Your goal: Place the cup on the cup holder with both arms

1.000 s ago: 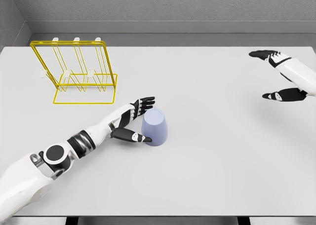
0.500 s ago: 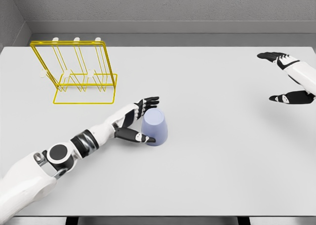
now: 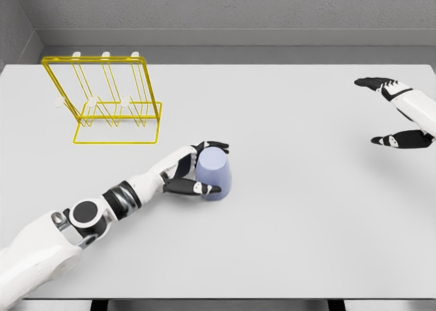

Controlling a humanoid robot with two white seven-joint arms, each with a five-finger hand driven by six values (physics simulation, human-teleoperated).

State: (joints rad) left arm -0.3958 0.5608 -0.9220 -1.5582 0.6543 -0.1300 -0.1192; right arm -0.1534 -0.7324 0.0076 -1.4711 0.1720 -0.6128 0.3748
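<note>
The left robot hand point(image 3: 193, 174) wraps the lavender cup point(image 3: 213, 174) (upside down) on the bench point(image 3: 306, 222); the right robot hand point(image 3: 395, 113) hovers far right, fingers spread wide.

A pale lavender cup point(image 3: 214, 174) stands upside down on the table, near its middle. A yellow wire cup holder point(image 3: 105, 101) with white-tipped pegs stands upright at the far left, well apart from the cup.
</note>
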